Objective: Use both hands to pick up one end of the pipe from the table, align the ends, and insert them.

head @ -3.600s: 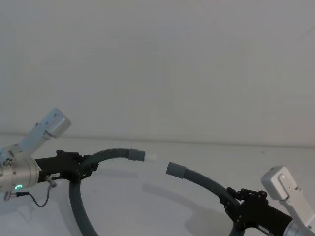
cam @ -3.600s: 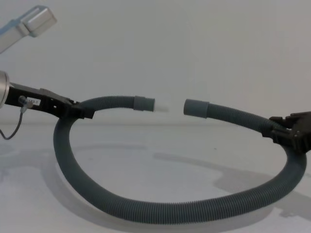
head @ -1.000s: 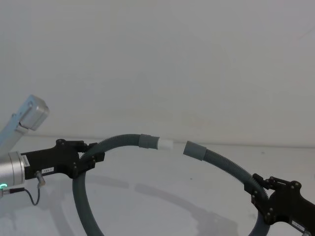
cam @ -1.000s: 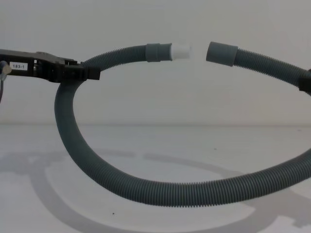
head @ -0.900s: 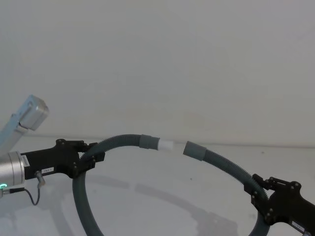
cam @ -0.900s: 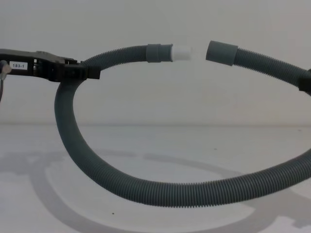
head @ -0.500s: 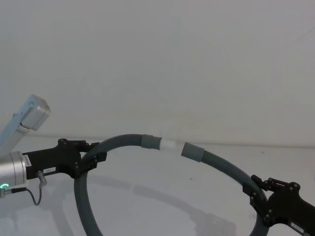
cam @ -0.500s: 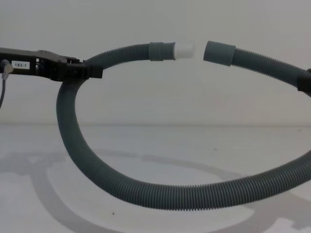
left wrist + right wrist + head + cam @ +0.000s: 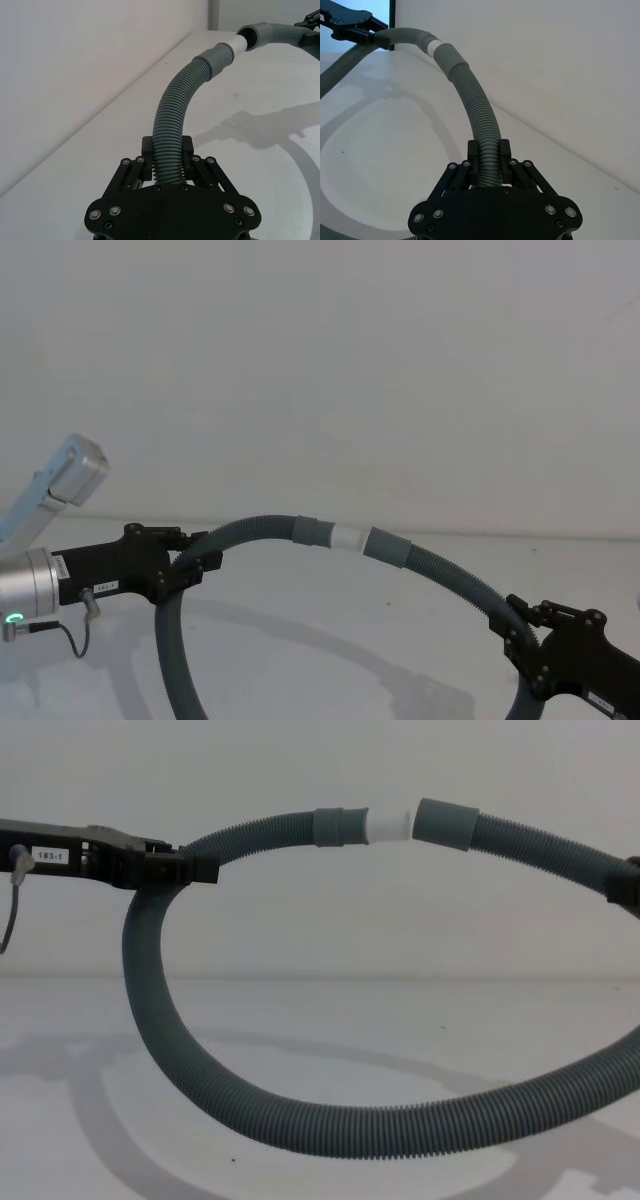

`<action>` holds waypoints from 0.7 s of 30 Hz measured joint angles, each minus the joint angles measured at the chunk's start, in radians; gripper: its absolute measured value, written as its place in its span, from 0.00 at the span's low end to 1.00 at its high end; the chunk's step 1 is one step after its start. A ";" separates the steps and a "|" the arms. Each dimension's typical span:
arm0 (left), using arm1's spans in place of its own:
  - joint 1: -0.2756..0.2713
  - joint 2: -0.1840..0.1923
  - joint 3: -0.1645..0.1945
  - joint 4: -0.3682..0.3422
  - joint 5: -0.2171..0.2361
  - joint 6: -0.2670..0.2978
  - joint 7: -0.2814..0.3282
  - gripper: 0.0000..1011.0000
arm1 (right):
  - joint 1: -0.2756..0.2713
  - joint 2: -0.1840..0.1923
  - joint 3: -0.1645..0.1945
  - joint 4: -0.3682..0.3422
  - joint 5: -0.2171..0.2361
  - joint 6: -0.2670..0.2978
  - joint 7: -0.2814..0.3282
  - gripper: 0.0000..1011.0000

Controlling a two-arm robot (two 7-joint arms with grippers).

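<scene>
Matte white worktop (image 9: 330, 1020), with a plain pale wall (image 9: 320, 360) behind it. Chest view, left to right.

- **10 o'clock:** left gripper (image 9: 200, 558), black flat jaws clamped on the ribbed dark-grey hose (image 9: 330, 1135).
- **12 o'clock:** smooth grey collar (image 9: 340, 827); its white plastic tip (image 9: 390, 825) touches the mouth of the wider grey sleeve (image 9: 445, 823).
- **2 o'clock:** right gripper (image 9: 512, 625), jaws likewise clamped on the hose.
- **6 o'clock:** the loop sags low over the worktop; contact unclear.

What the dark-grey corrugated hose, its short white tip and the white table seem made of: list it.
Dark-grey corrugated hose: likely flexible plastic, matte; fine ribs, bends in a loop.
Short white tip: probably rigid plastic, smooth; no ribs.
White table: matte and smooth, taking soft shadows; laminate or painted board, cannot tell.
</scene>
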 joint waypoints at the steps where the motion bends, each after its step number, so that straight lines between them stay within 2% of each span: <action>1: -0.001 0.000 0.002 0.001 0.000 -0.001 -0.001 0.30 | 0.000 0.000 -0.001 -0.001 0.000 0.000 0.000 0.22; 21: -0.022 -0.003 0.025 0.013 -0.008 -0.007 -0.010 0.30 | 0.012 -0.001 -0.010 0.000 0.002 0.004 0.000 0.22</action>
